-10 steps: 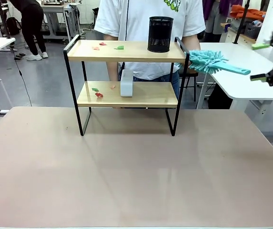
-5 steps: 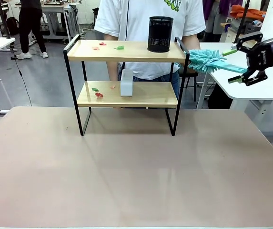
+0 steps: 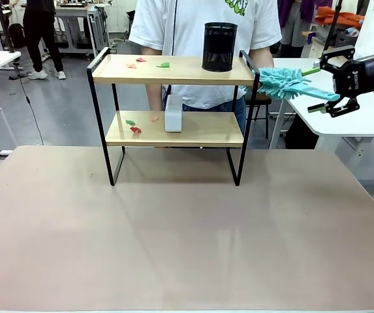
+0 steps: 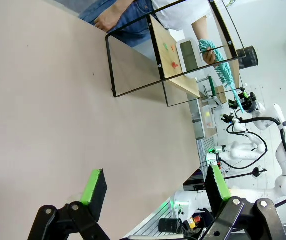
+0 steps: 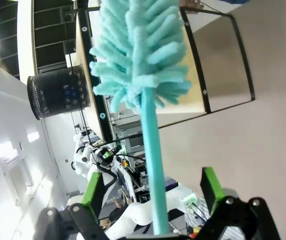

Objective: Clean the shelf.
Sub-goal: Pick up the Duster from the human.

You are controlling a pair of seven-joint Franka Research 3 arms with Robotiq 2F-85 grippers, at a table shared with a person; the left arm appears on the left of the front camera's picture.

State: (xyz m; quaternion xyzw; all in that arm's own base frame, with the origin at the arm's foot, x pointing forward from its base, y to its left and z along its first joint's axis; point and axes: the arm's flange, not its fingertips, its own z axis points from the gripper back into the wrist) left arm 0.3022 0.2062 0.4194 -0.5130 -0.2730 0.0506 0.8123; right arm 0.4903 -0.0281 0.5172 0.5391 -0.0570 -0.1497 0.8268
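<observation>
Front view: find the shelf (image 3: pixel 187 70) at the far side of the counter (image 3: pixel 187 228), with paper scraps (image 3: pixel 164 64) on the upper board and more on the lower one, a black mesh cup (image 3: pixel 220 46) on top and a white box (image 3: pixel 173 113) below. Note the duster (image 3: pixel 284 81) held out by the person (image 3: pixel 200 26) just past the shelf's right post. Note also the right fingers (image 3: pixel 335 107) spread wide above and below its handle, not yet closed on it.

Left wrist view: see the left fingers (image 4: pixel 94 186) wide apart and empty, raised above bare counter, well apart from the shelf (image 4: pixel 170 55).

Right wrist view: check the handle (image 5: pixel 150 150) running up between the two green pads (image 5: pixel 93 192), roughly centred and apparently touching neither, with the fluffy head (image 5: pixel 138 50) beyond and the cup (image 5: pixel 58 92) off to one side.

For a good handover, close squarely on the bare handle, short of the fluff. Grip firmly before any release by the person, and avoid tugging. Afterwards, probably sweep the scraps off each board, keeping clear of cup and box.
</observation>
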